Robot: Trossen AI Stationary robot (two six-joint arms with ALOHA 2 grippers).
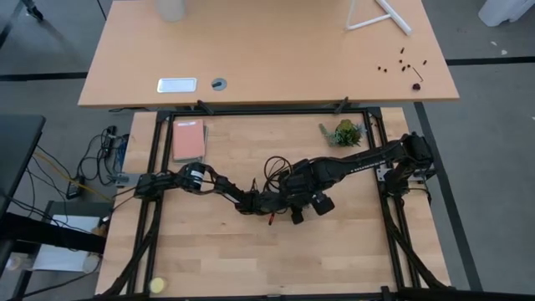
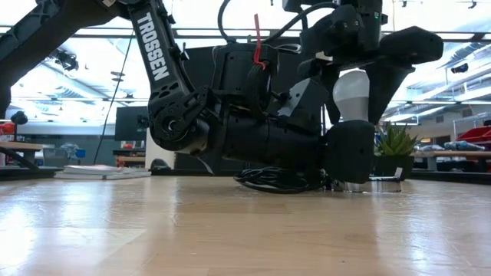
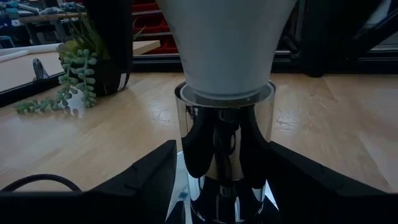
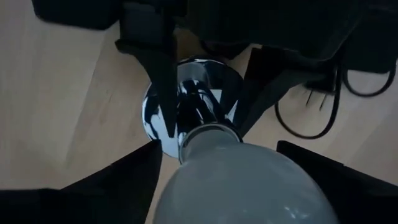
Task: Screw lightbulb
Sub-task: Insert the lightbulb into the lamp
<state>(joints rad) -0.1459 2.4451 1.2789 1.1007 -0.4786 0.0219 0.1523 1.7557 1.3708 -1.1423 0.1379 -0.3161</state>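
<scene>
Well, right gripper [image 2: 354,96] fingers sit apart round the lightbulb [image 2: 351,90], left gripper [image 3: 217,186] clamps the socket [image 3: 224,149]; loose grip could slip or cross-thread

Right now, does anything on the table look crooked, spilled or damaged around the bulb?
Nothing stands out. The lightbulb sits upright and straight in the shiny socket, with no visible cracks. The black cord lies coiled loosely on the table behind it.
</scene>
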